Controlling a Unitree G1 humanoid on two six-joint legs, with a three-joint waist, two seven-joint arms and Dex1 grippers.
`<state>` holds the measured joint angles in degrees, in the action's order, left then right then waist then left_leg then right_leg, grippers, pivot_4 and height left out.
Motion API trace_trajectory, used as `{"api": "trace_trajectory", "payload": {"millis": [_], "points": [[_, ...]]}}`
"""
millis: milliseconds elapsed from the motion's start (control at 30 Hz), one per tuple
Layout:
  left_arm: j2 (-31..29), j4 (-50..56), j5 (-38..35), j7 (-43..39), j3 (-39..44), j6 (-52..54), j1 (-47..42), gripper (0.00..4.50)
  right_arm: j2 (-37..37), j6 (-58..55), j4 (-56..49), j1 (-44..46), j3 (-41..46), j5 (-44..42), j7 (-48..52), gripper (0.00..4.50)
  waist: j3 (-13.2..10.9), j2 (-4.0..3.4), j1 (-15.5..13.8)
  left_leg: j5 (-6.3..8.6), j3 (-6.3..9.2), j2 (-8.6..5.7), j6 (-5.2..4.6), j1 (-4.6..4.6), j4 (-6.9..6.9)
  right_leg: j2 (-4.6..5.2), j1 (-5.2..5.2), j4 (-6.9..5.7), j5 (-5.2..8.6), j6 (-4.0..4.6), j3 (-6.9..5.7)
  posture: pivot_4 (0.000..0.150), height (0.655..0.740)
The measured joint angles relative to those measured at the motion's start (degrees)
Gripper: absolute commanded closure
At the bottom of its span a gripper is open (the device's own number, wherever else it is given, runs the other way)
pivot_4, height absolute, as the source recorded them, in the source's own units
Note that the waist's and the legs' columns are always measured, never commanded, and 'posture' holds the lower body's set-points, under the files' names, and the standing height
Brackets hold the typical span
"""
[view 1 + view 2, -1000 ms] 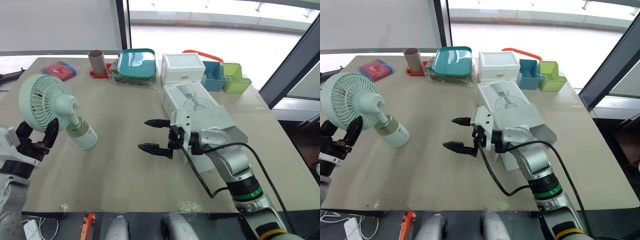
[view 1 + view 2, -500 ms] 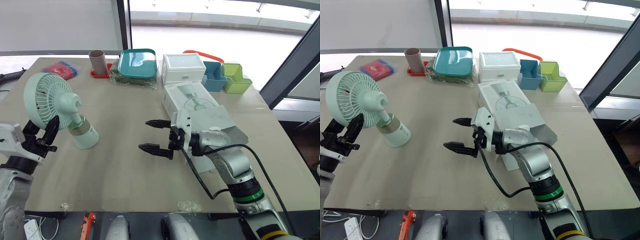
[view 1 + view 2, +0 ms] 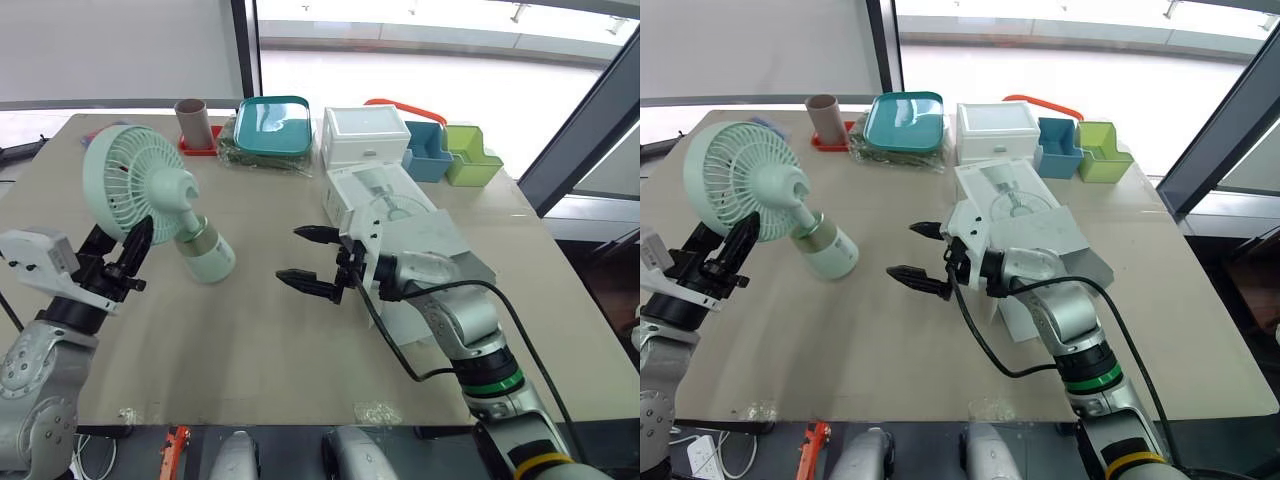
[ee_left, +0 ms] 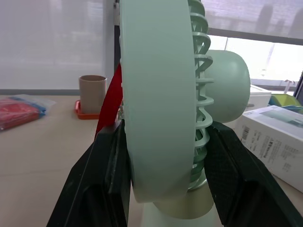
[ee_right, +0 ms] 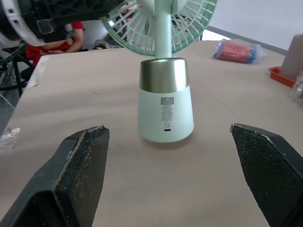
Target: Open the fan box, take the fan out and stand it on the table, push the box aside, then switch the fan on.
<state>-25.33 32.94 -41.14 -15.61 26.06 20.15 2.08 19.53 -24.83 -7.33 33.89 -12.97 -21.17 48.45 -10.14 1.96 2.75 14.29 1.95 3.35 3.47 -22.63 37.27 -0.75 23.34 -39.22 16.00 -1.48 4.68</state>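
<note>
You have one fan (image 3: 150,205) on the table (image 3: 250,340), one fan box (image 3: 375,195), and two grippers. Along the back edge you can count one brown cup (image 3: 191,120), one teal tray (image 3: 272,125), one white box (image 3: 365,135), one blue bin (image 3: 430,152) and one green bin (image 3: 470,157).

The fan is by the left edge, about midway between front and back, with its base nearer the table's middle. It has a mint green round head with a slatted grille, a short neck, a bronze band and a pale base with a small printed label. It leans toward the left edge. The base meets the tabletop, but you cannot tell whether it sits flat.

Your left gripper (image 3: 115,250) is clamped on the fan's head, with one of its fingers (image 4: 111,179) pressed to each face of the head.

Your right gripper (image 3: 290,254) hangs over the middle of the table, its fingers (image 5: 80,165) wide apart, empty and pointed at the fan's base.

The fan box lies toward the right edge with a flap open, and your right arm covers its near end. The fan's head hides most of the red packet (image 4: 19,111) near the back left corner.
</note>
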Motion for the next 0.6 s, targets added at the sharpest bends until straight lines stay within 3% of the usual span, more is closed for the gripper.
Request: {"api": "trace_trajectory", "payload": {"millis": [333,600], "points": [[2.5,1.4,1.4,3.2,-10.0,2.4,-5.6,2.57,-5.9,-0.1,9.8,8.9,-2.4,7.8,-6.6,0.00,0.0,0.00,0.0,0.00,0.00,0.00,0.00,-0.04,0.00,0.01,0.05,0.00,-0.03,0.00,-0.02,0.150,0.7400],[3.1,1.3,3.8,4.3,-13.1,3.5,-8.3,2.57,-9.5,0.4,13.0,12.3,-2.7,10.2,-8.8,0.00,0.0,0.00,0.0,0.00,0.00,0.00,0.00,-0.07,0.00,0.03,0.06,0.00,-0.04,0.00,-0.04,0.150,0.7400]]}}
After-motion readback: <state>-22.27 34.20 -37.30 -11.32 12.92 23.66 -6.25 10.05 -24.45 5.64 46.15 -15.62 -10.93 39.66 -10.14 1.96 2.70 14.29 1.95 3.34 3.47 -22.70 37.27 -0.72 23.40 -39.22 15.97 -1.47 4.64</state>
